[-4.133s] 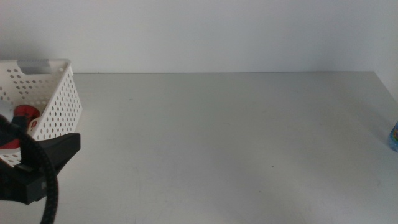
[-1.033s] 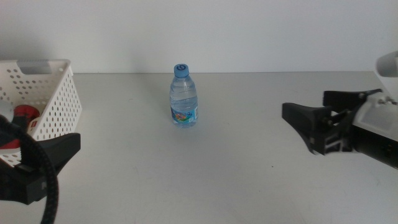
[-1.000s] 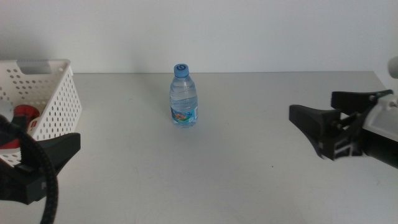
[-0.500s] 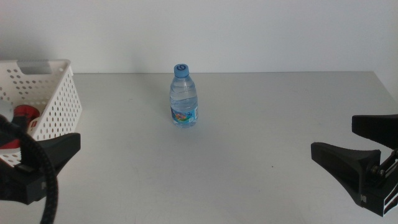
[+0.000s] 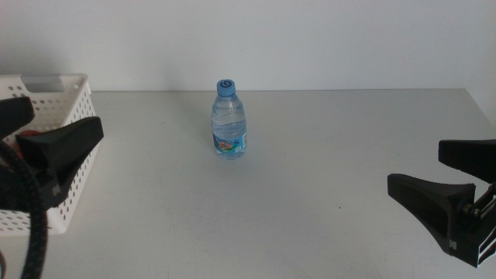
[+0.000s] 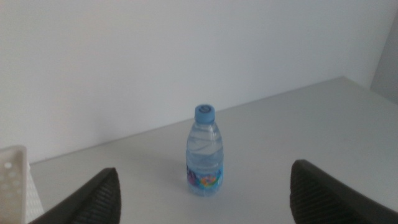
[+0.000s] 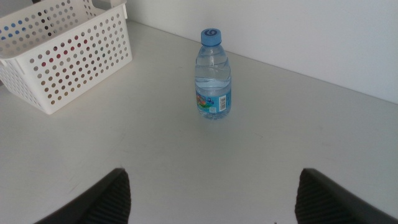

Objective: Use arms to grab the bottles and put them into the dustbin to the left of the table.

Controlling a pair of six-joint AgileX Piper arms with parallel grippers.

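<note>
A small clear water bottle (image 5: pixel 229 120) with a blue cap stands upright, alone at the table's far middle. It also shows in the left wrist view (image 6: pixel 205 152) and the right wrist view (image 7: pixel 213 74). The white perforated dustbin (image 5: pixel 74 91) sits at the left edge. My left gripper (image 5: pixel 66 118) hangs open in front of the dustbin, well left of the bottle. My right gripper (image 5: pixel 418 167) is open near the right front corner, far from the bottle. Bits of red show through the dustbin's holes (image 7: pixel 59 59).
The light-grey table (image 5: pixel 310 209) stretches wide between the two grippers. A white wall runs along the table's far edge behind the bottle.
The left gripper has risen from the lower left and now covers part of the dustbin. The right gripper drew back toward the right front corner and then held still. The bottle moved from the table's right edge to the middle.
</note>
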